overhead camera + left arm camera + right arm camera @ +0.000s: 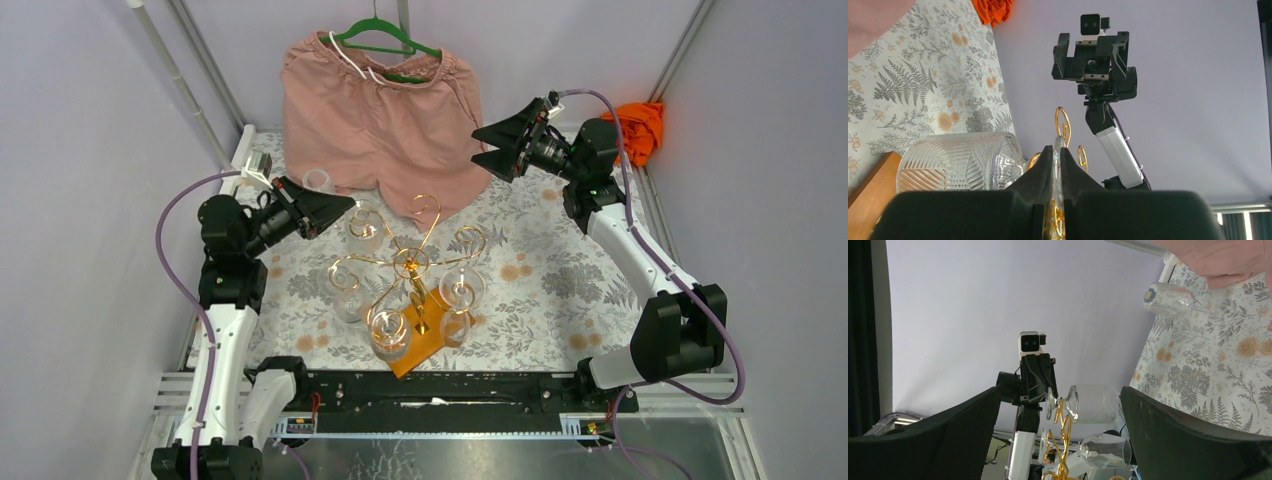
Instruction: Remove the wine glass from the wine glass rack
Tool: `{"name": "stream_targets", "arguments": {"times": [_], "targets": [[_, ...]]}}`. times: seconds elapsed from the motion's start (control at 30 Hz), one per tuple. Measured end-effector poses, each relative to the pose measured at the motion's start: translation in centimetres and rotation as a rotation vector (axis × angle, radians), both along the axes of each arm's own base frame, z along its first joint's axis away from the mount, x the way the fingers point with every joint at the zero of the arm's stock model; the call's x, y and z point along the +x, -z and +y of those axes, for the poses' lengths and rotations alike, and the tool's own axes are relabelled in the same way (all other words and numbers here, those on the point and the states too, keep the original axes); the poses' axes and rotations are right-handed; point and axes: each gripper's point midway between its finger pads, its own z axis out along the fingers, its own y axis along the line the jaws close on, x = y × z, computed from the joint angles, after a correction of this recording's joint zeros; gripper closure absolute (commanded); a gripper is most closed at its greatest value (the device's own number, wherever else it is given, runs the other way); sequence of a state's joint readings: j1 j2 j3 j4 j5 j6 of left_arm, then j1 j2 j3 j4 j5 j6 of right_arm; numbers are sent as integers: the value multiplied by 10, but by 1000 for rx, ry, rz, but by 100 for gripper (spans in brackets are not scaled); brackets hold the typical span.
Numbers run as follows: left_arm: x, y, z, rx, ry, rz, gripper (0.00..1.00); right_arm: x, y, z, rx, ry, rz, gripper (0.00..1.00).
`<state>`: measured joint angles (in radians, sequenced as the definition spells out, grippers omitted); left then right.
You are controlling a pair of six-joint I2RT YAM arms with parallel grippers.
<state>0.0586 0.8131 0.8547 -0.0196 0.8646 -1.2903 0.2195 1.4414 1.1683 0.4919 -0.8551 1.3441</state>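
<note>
Wine glass (955, 162) is hanging on the far-left scroll arm of the wine glass rack (412, 262). I'm pinching its foot edge-on with my left gripper (1058, 156); my right gripper (487, 147) is gaping wide, well apart. Risks as I see them: thin foot slipping out, or stem snagging the curl and tipping the rack.

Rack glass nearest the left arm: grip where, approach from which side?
Pinch its thin foot, coming from the outer left, away from the wine glass rack post. The wine glass hangs bowl-down, and the cut bowl looks too wide for a sure pinch. The left gripper looks shut on that foot edge already.
</note>
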Motion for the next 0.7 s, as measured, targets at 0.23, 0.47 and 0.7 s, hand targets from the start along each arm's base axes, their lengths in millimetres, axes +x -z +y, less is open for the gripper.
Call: {"name": "stream_targets", "arguments": {"times": [0.23, 0.47, 0.7], "targets": [[2, 1, -7, 0, 14, 3, 100, 0, 0, 0, 0, 0, 0, 1], [3, 2, -12, 0, 25, 2, 100, 0, -1, 0, 4, -1, -10, 1], [1, 0, -21, -1, 43, -2, 100, 0, 0, 0, 7, -2, -6, 1]]}}
